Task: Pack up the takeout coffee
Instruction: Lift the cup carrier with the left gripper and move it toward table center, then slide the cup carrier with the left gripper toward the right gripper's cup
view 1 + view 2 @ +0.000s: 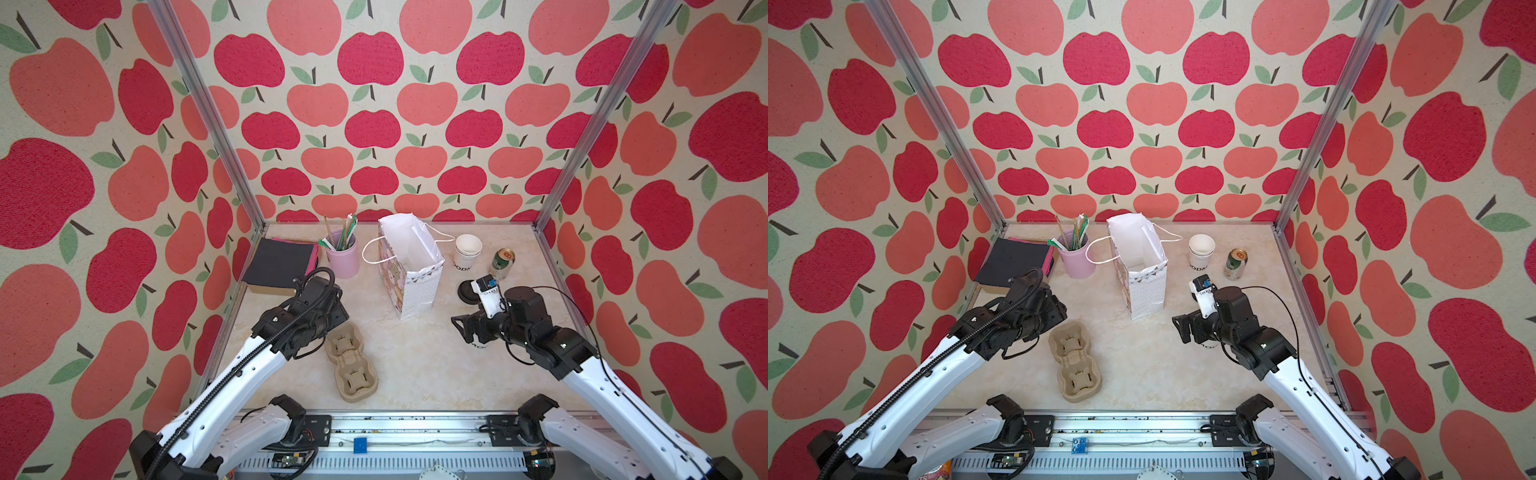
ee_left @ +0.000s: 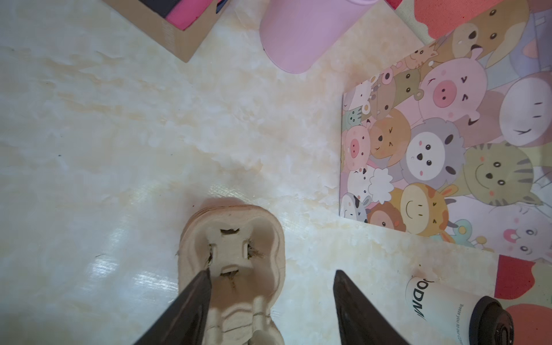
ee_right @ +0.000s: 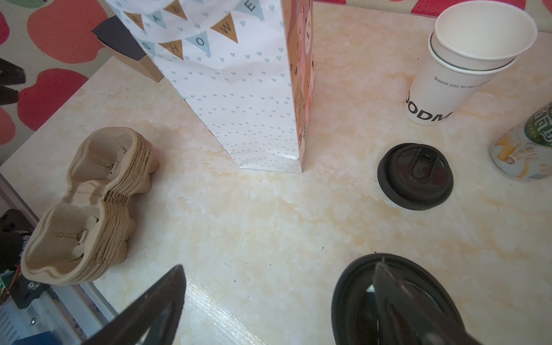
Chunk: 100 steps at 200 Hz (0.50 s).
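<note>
The takeout coffee (image 2: 439,310) is a white paper cup. It has bold dark lettering low on its side, a line of fine dark script higher up, and a round black sip lid (image 2: 490,322) seated on its rim. It stands upright on the marbled tabletop (image 1: 415,374). In a top view it is right of centre and almost wholly hidden under the right arm's wrist, so only a sliver of its white side (image 1: 478,347) with dark letters shows. From the right wrist camera the sip lid (image 3: 352,298) looks glossy, with a raised rim.

The right claw (image 3: 277,310) is spread wide and grasps nothing. One of its fingers (image 3: 412,313) crosses in front of the sip lid, and I cannot tell whether they touch.

The left claw (image 2: 271,310) is also released, jaws apart, over one end of the stacked pulp cup carriers (image 2: 233,254). One finger overlaps a carrier well and the other stands clear beside the stack.

In a top view the patterned gift bag (image 1: 415,291) stands open at centre, up and left of the coffee. A loose black lid (image 1: 467,291) lies just above the coffee. Higher still, toward the upper right of the tabletop, are the nested white cups (image 1: 467,251) and a green can (image 1: 503,262).
</note>
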Motion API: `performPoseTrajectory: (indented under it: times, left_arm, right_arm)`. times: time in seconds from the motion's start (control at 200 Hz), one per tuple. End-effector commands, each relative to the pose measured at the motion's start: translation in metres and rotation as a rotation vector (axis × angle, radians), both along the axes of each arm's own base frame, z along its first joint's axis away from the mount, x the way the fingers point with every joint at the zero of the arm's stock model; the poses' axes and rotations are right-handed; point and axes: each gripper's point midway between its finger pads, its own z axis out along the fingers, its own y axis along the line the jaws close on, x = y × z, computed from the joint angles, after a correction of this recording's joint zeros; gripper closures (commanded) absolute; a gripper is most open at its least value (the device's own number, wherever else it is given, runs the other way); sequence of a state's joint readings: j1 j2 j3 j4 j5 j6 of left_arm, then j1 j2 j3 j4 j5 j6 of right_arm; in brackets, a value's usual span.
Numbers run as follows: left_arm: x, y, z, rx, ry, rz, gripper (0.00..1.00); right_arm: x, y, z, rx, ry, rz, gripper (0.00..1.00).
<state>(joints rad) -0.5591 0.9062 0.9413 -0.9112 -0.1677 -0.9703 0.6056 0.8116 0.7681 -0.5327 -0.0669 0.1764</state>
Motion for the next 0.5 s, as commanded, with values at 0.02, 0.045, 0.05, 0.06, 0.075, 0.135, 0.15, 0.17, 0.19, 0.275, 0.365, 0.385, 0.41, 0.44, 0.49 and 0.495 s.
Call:
performPoseTrajectory:
  times: [0.02, 0.045, 0.05, 0.06, 0.075, 0.135, 0.15, 0.17, 0.19, 0.275, 0.365, 0.385, 0.41, 0.44, 0.49, 0.495]
  left_arm:
    - [-0.032, 0.021, -0.038, 0.054, 0.116, 0.004, 0.35]
    - [-0.035, 0.023, -0.042, 0.055, 0.125, 0.013, 0.36]
    - [-0.035, 0.023, -0.044, 0.055, 0.128, 0.015, 0.36]
    - [-0.036, 0.023, -0.045, 0.055, 0.130, 0.016, 0.36]
    - [-0.037, 0.024, -0.048, 0.058, 0.139, 0.021, 0.36]
    - [-0.040, 0.027, -0.057, 0.077, 0.172, 0.034, 0.36]
    - [-0.040, 0.028, -0.059, 0.081, 0.180, 0.037, 0.36]
    - [-0.040, 0.028, -0.062, 0.088, 0.191, 0.041, 0.36]
    - [-0.041, 0.028, -0.064, 0.096, 0.202, 0.041, 0.37]
    - [-0.040, 0.029, -0.074, 0.128, 0.251, 0.044, 0.37]
    - [-0.039, 0.026, -0.084, 0.146, 0.290, 0.042, 0.40]
    - [-0.037, 0.025, -0.086, 0.146, 0.294, 0.041, 0.40]
    - [-0.037, 0.024, -0.089, 0.147, 0.302, 0.038, 0.41]
    - [-0.036, 0.023, -0.092, 0.146, 0.309, 0.037, 0.42]
    - [-0.034, 0.020, -0.098, 0.146, 0.321, 0.032, 0.43]
    - [-0.034, 0.020, -0.098, 0.147, 0.323, 0.031, 0.44]
  right_arm:
    - [-0.003, 0.004, 0.004, 0.019, -0.012, 0.033, 0.01]
    - [-0.003, 0.004, 0.005, 0.022, -0.013, 0.035, 0.01]
    - [-0.002, 0.004, 0.005, 0.023, -0.014, 0.035, 0.01]
    - [-0.003, 0.005, 0.006, 0.025, -0.014, 0.038, 0.01]
    - [-0.003, 0.005, 0.007, 0.027, -0.015, 0.038, 0.01]
    - [-0.003, 0.006, 0.009, 0.031, -0.019, 0.041, 0.01]
    - [-0.003, 0.006, 0.009, 0.032, -0.019, 0.042, 0.01]
    - [-0.003, 0.006, 0.009, 0.032, -0.019, 0.041, 0.01]
    - [-0.003, 0.006, 0.010, 0.033, -0.020, 0.042, 0.01]
    - [-0.003, 0.005, 0.010, 0.034, -0.019, 0.038, 0.01]
    - [-0.003, 0.005, 0.009, 0.036, -0.015, 0.036, 0.01]
    - [-0.003, 0.005, 0.009, 0.036, -0.013, 0.035, 0.01]
    - [-0.003, 0.005, 0.008, 0.035, -0.010, 0.036, 0.01]
    - [-0.004, 0.005, 0.007, 0.035, -0.008, 0.037, 0.01]
    - [-0.004, 0.005, 0.007, 0.034, -0.007, 0.036, 0.01]
    - [-0.004, 0.005, 0.006, 0.033, -0.005, 0.035, 0.01]
